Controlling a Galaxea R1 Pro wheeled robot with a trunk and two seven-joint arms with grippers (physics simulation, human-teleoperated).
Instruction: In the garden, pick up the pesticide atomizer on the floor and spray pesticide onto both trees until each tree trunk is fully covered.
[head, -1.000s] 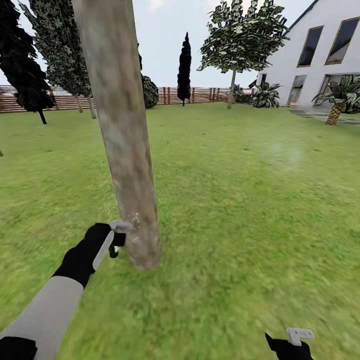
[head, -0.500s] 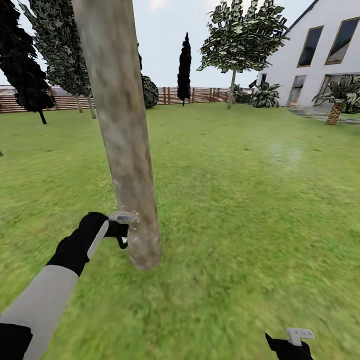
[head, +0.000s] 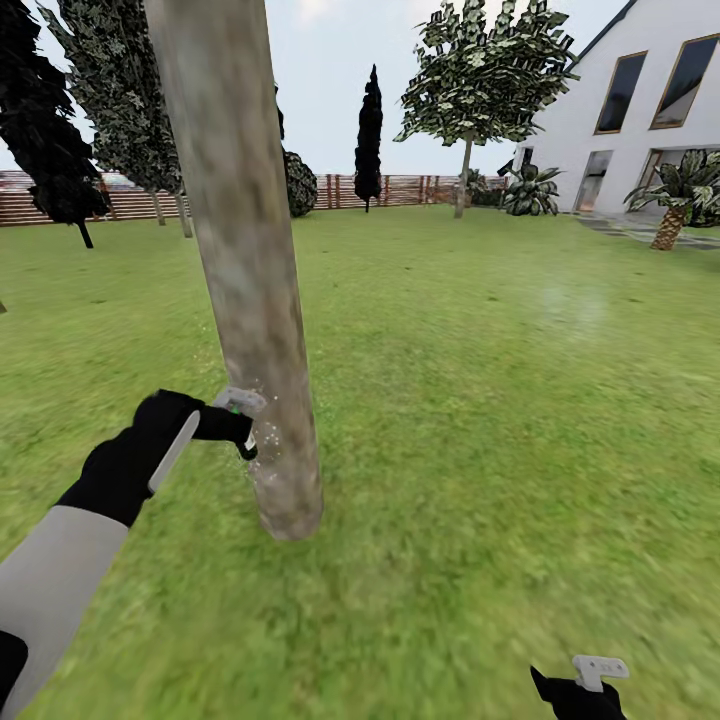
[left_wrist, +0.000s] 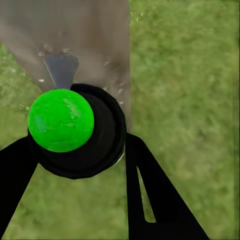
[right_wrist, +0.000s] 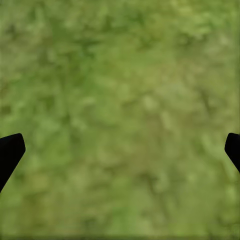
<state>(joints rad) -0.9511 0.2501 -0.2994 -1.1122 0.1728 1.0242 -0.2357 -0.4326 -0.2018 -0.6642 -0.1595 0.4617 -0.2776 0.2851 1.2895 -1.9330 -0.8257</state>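
Spraying low on the tree trunk (head: 262, 400): your left gripper (head: 243, 432), jaws clamped on the pesticide atomizer (left_wrist: 75, 131), sits just beside the bark, nozzle toward it, whitish pesticide (head: 262, 415) specks between. Right gripper (head: 598, 672) hangs over grass, jaws wide, well apart.

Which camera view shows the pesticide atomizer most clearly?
The left wrist view: the pesticide atomizer is large there, black with a green cap, held by the left tool against the tree trunk. The head view shows it tiny. The right wrist view shows grass.
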